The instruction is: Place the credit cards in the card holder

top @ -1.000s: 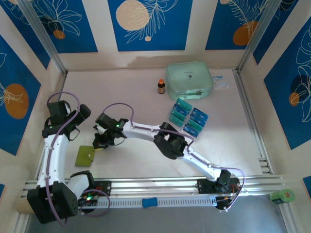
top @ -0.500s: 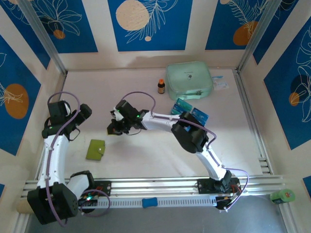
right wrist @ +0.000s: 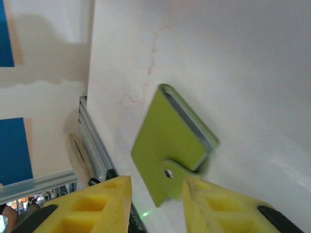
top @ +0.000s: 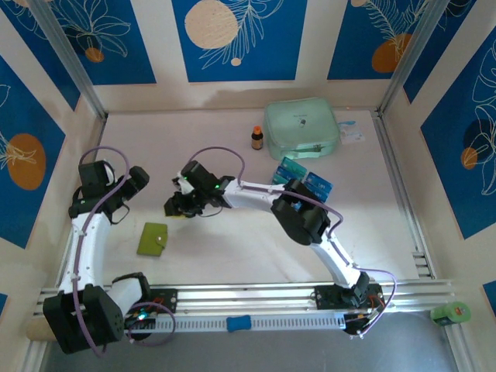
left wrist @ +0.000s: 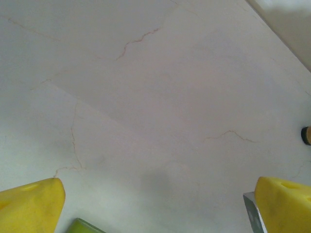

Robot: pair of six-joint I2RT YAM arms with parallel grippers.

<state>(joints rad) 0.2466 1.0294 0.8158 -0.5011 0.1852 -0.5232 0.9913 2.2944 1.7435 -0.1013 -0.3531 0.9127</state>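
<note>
Parting now, the right pincer (right wrist: 155, 187) hangs empty just beyond the closed olive-green folding card holder (top: 153, 239), shifted rightward; flat teal credit cards (top: 318, 184) remain unloaded; left pincer (left wrist: 155, 204) spread wide.

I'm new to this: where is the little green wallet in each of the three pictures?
Top view: wallet, lower left, closed, lying flat.
Left wrist: probably the green corner at the bottom edge.
Right wrist: mid-frame, snap tab toward the camera.
Shared landmark: the metal rail near it, in the top and right-wrist views.
</note>
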